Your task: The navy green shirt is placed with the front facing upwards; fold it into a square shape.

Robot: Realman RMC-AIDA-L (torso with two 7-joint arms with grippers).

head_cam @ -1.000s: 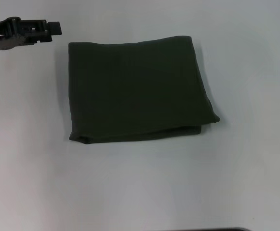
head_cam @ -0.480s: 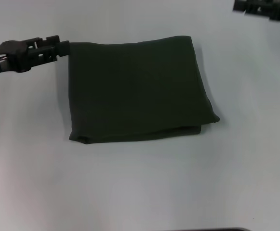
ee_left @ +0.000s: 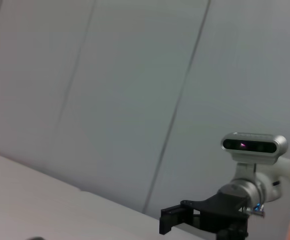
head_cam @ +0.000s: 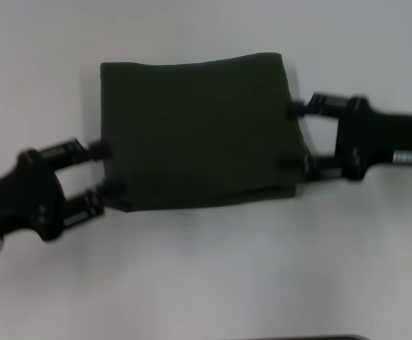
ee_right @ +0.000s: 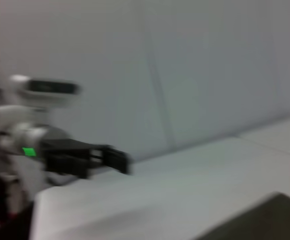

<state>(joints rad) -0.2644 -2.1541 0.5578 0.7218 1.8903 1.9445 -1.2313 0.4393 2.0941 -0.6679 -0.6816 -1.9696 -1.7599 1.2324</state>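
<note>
Two end effectors were in the air well above the navy green shirt (head_cam: pixel 198 134), one on each side. The left end effector (head_cam: pixel 104 170) sat at the shirt's left edge near the lower corner, fingers partly open, tips well above the cloth. The right end effector (head_cam: pixel 294 136) was at the right edge, wide open, tips well above the fabric. Neither had anything clamped. The shirt lay folded into a rough square in the middle of the pale worktop (head_cam: pixel 206 276), plain side up, near edge showing stacked layers. Plenty of bare worktop all around, especially toward the robot and behind the far edge.
</note>
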